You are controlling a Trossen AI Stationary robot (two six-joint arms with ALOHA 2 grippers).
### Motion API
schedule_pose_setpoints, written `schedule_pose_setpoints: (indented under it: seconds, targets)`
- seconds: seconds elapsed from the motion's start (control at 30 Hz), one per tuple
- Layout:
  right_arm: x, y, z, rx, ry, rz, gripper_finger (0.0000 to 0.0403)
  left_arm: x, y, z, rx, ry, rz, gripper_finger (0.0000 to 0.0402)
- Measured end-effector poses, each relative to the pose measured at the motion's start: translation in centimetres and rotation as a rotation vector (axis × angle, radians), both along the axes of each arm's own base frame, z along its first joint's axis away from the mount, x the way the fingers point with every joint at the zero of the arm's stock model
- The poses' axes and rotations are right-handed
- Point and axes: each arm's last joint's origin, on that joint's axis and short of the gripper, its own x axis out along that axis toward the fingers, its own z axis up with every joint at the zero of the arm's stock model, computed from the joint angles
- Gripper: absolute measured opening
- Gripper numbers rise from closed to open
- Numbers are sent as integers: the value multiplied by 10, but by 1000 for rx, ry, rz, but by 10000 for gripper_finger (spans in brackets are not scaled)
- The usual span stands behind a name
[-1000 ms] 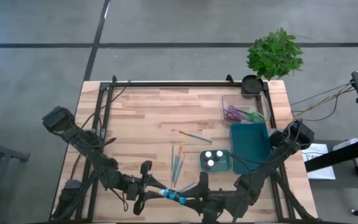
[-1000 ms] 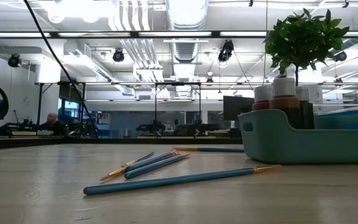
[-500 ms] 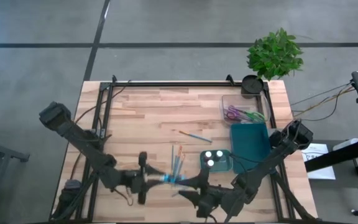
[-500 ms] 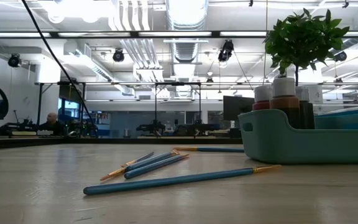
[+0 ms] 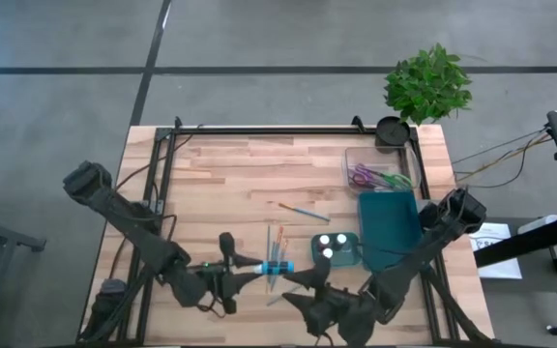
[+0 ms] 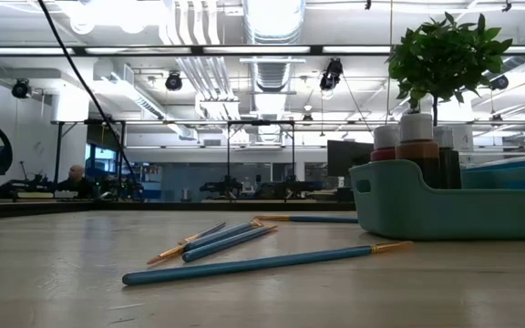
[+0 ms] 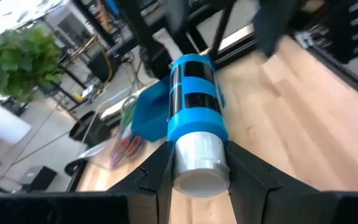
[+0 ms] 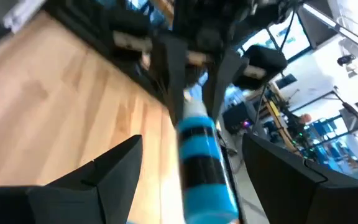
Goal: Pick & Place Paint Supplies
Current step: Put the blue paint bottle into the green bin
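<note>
Now — blue paint tube [image 7: 194, 93] in left end effector [image 7: 197, 163].

Left gripper [image 5: 259, 270] clamped on blue black-banded paint tube [image 5: 278, 266], pointing three o'clock; right gripper [image 5: 303, 281] spread wide, facing nine o'clock.

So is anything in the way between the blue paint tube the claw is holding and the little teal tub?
Only a little. The left claw holds the blue paint tube high above the loose paintbrushes. The open right claw sits close beside it, and the teal tub lies just past that.
</note>
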Motion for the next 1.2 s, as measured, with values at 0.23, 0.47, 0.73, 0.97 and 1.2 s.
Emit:
schedule_pose_setpoints:
  seconds: [0.23,0.47,0.73,0.97,1.2]
  targets:
    - [9,-17,-1,-18,74,-72,272,14,-9,6,26,40,11,115]
    - [13,-26,-1,-16,116,-86,272,21,-11,15,43,59,9,115]
    - [13,-27,-2,-17,126,-90,272,23,-11,17,35,60,-9,115]
    - [13,-27,-2,-12,123,-92,272,24,-8,16,46,76,4,115]
    - [13,-27,-2,-9,126,-95,242,24,-6,14,59,84,24,115]
